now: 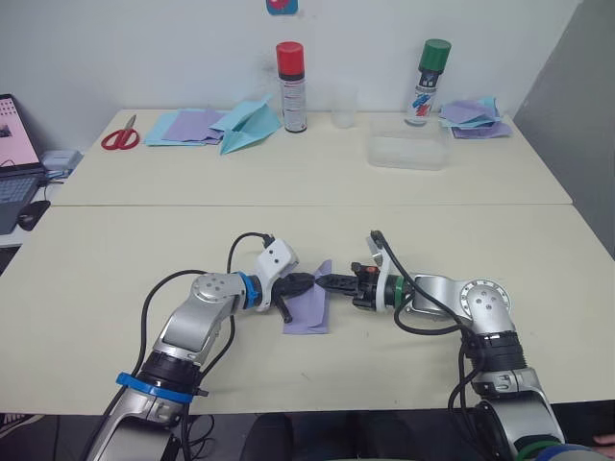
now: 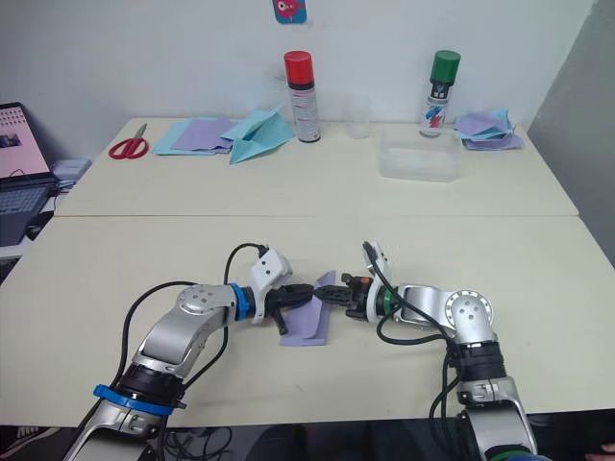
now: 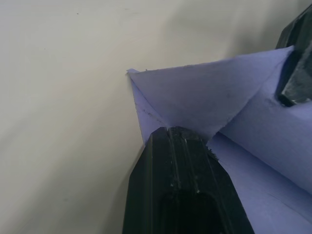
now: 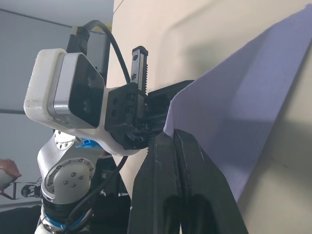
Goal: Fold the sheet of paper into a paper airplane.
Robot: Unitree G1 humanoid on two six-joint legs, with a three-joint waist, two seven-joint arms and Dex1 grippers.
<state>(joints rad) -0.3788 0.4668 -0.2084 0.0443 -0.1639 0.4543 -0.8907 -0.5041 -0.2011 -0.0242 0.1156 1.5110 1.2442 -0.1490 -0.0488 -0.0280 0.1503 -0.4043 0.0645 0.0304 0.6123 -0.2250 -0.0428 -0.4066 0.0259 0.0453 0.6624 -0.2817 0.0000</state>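
Observation:
The sheet of paper (image 1: 309, 311), pale lavender and partly folded, lies on the near table with a pointed flap raised at its far end. My left gripper (image 1: 309, 282) comes in from the left and is shut on that raised flap; in the left wrist view the paper (image 3: 204, 97) fans out from the closed fingertips (image 3: 170, 141). My right gripper (image 1: 327, 280) comes in from the right, tip to tip with the left, and is shut on the paper's edge (image 4: 234, 107). No paper airplane is made of this sheet yet.
On the far table stand a red-capped spray can (image 1: 291, 86), a green-capped can (image 1: 428, 82), a clear cup (image 1: 344, 106) and a clear plastic box (image 1: 408, 144). Red scissors (image 1: 120, 134), a light blue paper plane (image 1: 250, 125) and crumpled scraps (image 1: 476, 117) lie there too. A laptop (image 1: 14, 158) sits far left.

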